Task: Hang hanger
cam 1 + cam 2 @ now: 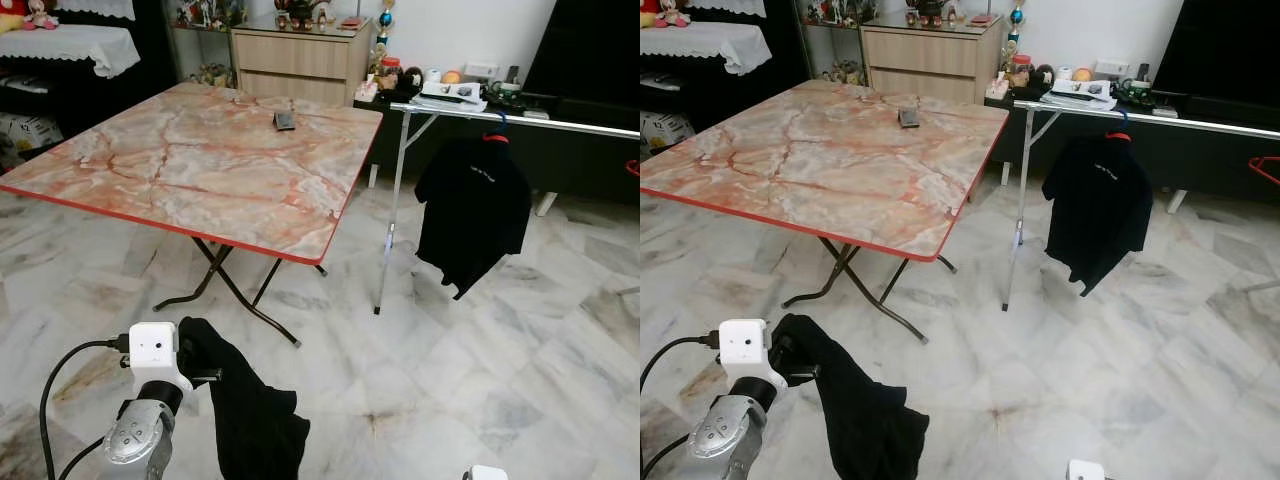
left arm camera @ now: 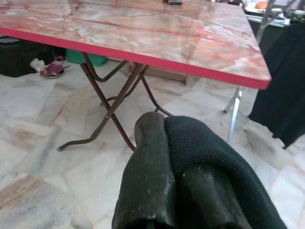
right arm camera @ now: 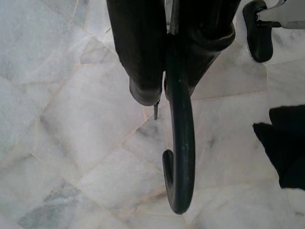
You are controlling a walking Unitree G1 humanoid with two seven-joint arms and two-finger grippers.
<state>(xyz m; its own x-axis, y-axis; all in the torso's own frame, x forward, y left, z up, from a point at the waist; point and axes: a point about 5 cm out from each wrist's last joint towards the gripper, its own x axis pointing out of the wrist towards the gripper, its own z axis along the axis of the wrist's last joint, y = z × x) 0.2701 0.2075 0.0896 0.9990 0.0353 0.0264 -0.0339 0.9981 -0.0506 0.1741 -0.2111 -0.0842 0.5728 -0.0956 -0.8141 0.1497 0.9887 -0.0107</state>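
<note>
From the head, we are holding a black garment [image 1: 245, 410] in our left gripper [image 1: 190, 352] at seven o'clock; the rail [image 1: 520, 118] at two o'clock is waiting. Left wrist: fingers are pinching cloth. Right wrist: our right gripper [image 3: 164, 90] is clamping the hanger's hook [image 3: 180, 157]; hanging is not yet done.

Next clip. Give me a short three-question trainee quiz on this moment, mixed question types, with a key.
1. True or false: the left gripper is shut on a black garment.
2. What does the right gripper hold? A) black hanger hook B) phone C) cup
3. Where does the black shirt already hang?

Key: 1 true. 2 A, the black hanger hook. 3 On a blue hanger on the clothes rack rail, beside the marble-patterned folding table.
</note>
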